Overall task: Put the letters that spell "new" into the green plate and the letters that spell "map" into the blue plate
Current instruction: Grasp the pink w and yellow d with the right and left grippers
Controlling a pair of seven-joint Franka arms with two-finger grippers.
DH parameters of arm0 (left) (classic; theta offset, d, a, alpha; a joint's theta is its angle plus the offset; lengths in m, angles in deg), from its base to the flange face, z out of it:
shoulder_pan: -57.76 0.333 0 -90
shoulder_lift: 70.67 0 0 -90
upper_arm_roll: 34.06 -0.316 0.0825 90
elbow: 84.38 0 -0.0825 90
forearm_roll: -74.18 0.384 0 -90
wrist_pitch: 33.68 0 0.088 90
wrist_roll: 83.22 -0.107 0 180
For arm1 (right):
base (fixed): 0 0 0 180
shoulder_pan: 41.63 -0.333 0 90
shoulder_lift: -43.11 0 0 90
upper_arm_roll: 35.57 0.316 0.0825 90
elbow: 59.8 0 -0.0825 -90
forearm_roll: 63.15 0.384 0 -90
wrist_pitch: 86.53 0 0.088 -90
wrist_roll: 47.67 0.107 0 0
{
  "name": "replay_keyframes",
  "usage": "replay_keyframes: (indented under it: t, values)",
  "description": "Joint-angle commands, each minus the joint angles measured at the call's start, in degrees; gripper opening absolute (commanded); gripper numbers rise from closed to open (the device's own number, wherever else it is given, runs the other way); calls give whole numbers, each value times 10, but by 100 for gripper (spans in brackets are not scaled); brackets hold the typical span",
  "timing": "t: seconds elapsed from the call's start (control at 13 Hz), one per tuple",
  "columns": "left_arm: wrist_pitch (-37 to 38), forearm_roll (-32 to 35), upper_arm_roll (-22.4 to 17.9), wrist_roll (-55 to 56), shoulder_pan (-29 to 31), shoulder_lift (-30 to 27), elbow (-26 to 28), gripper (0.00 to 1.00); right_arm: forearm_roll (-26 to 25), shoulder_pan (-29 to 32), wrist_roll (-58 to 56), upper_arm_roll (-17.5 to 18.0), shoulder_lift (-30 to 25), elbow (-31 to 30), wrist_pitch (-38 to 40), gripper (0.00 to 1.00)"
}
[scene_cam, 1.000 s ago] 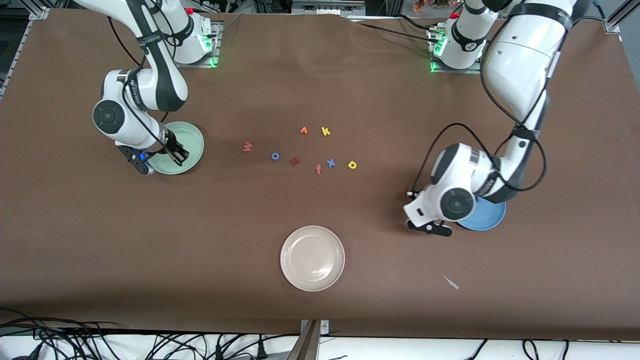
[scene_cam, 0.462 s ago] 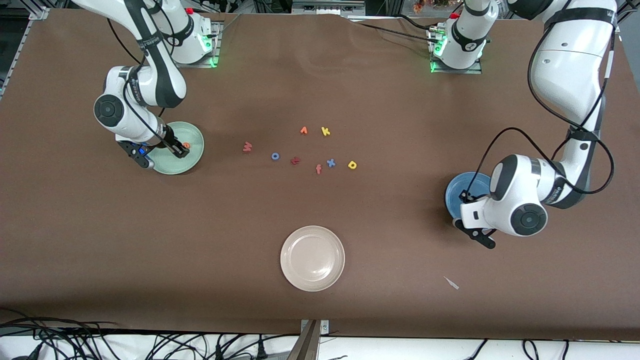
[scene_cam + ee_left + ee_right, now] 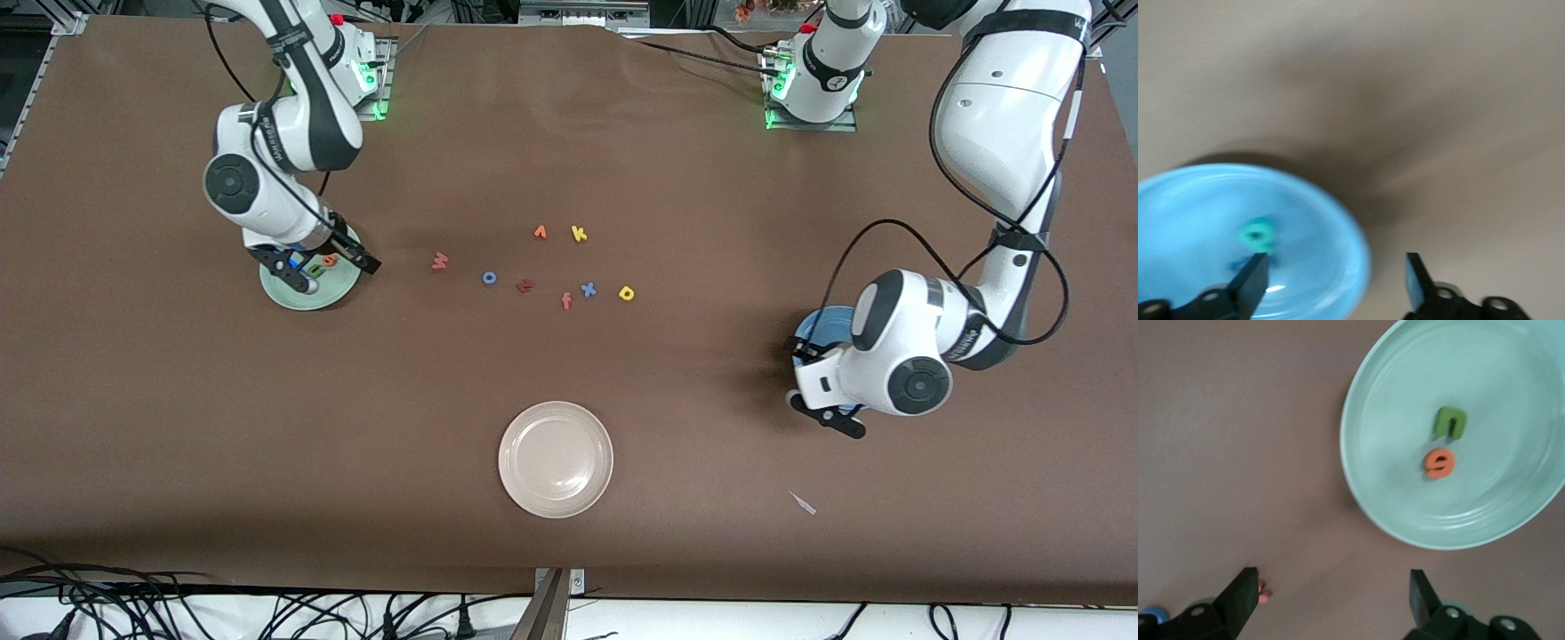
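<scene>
The green plate holds the green n and the orange e. My right gripper hangs open and empty over bare table beside that plate, on the side of the salmon w. The blue plate holds the teal p, with a blurred dark blue shape beside it. My left gripper is open and empty over that plate's rim. The yellow a lies mid-table.
Other letters lie mid-table: blue o, dark red t, salmon f, blue x, yellow k and an orange one. A beige plate sits nearer the front camera.
The right gripper opened, left the orange e in the green plate and drew away toward the w. The left arm swung over the blue plate and its gripper opened.
</scene>
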Motion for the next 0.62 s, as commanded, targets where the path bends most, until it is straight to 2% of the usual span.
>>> replay_keyframes:
  t: [0.0,0.15,0.38,0.46,0.54]
  values:
    - [-30,-13,48,122,1,-27,41,100,9,0,10,49,3,-5,-28,100]
    - [-89,-11,72,187,-4,-51,96,100,10,-1,14,78,16,-6,-65,100]
    - [-215,-1,102,218,-11,-94,202,100,9,-1,29,108,39,-11,-119,99]
    - [-231,12,102,234,-28,-101,218,100,9,-1,29,114,53,-17,-151,96]
    - [-234,30,102,262,-48,-99,218,100,9,-1,26,118,65,-19,-170,87]
